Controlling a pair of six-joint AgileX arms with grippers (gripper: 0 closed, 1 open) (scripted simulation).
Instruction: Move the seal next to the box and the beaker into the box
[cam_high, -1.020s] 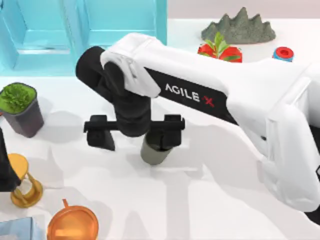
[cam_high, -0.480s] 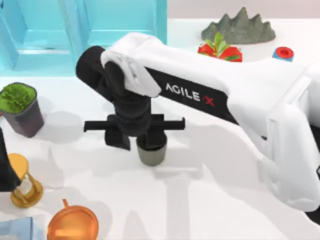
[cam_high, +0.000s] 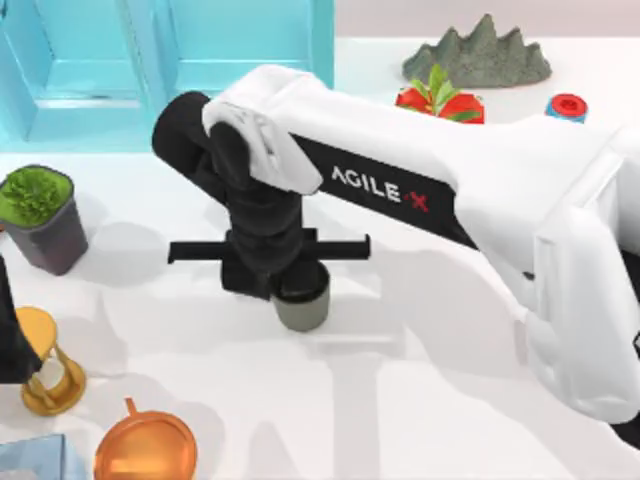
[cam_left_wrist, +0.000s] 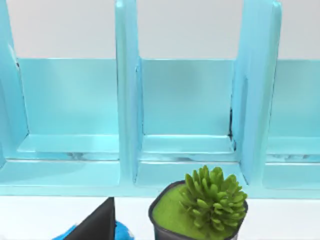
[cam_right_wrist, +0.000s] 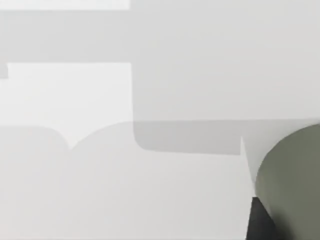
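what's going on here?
The right arm reaches across the table from the top view's right, its claw closed on the rim of the small grey-green cup, which stands upright on the white table near the middle. The blue box sits at the back left, so the cup is not yet in it. The left arm is parked at the left edge, by the potted plant.
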